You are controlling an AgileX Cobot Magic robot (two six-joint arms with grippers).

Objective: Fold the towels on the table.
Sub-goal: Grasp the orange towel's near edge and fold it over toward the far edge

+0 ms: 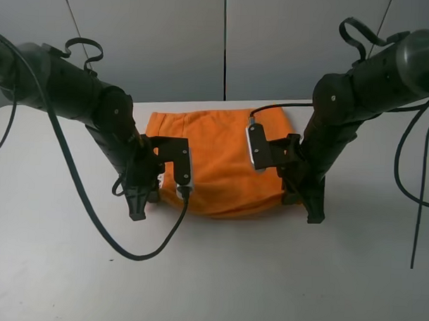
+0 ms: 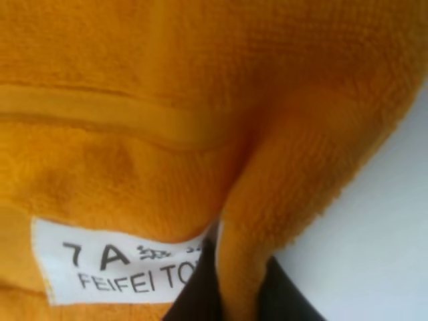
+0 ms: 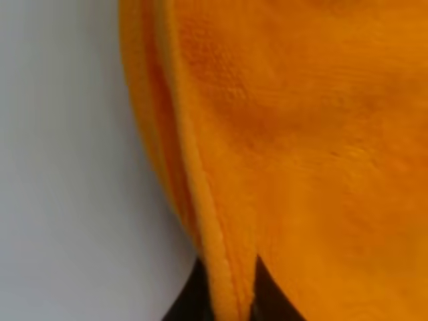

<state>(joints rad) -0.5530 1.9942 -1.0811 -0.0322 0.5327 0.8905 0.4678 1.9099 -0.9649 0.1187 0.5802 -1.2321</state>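
The bright orange towel [image 1: 221, 161] lies rumpled on the white table [image 1: 210, 280], towards its far side. My left gripper [image 1: 137, 208] is down at the towel's near left corner and my right gripper [image 1: 313, 210] at its near right corner. In the left wrist view, the left gripper [image 2: 237, 297] is shut on a raised fold of the towel [image 2: 200, 80], beside the white printed label [image 2: 114, 264]. Seen from the right wrist, the right gripper [image 3: 231, 297] is shut on the towel's hemmed edge [image 3: 200, 200], and bare table [image 3: 67, 167] lies beside it.
A black cable [image 1: 137, 253] loops from the left arm down over the table in front of the towel. Another cable [image 1: 417, 210] hangs from the right arm at the right edge. Grey wall panels [image 1: 226, 41] stand behind the table.
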